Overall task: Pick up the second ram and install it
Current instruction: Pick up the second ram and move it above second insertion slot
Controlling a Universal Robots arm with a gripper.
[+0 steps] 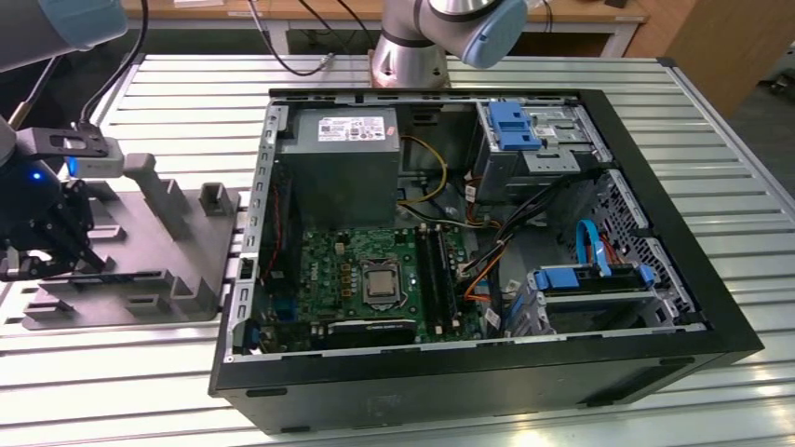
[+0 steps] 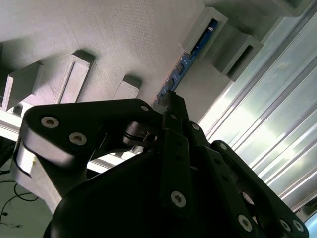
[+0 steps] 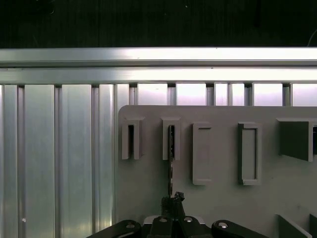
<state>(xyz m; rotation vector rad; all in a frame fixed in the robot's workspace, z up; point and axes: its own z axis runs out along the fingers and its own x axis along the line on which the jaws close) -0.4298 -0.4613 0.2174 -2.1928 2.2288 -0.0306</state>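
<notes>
My gripper (image 2: pixel 171 98) is down over the grey holder (image 2: pixel 124 39), with the fingers (image 2: pixel 174 148) drawn in together and pinching the near end of the ram (image 2: pixel 187 62). In the second wrist view the ram is a thin blue strip standing on its edge along the holder's face. Its far end sits inside one of the holder's raised slot blocks (image 2: pixel 205 27).

In the first wrist view I see the ram (image 3: pixel 171 158) edge-on (little more than a dark line). It runs from its slot straight to the tips of my gripper (image 3: pixel 172 201). A second narrow slot (image 3: pixel 131 141) stands just beside it on the holder (image 3: pixel 148 188), and two wider blocks (image 3: pixel 202 153) stand on the ram's other side. The ribbed metal table (image 3: pixel 64 148) lies under the holder.

In the exterior view my gripper (image 1: pixel 50 251) hangs over the holder (image 1: pixel 137 251) at the end farthest from the open case (image 1: pixel 497 372). The case lies on its side just beside the holder, on the exterior view's right, and both rest on the table (image 1: pixel 162 84). I cannot pick out the ram itself there.
</notes>
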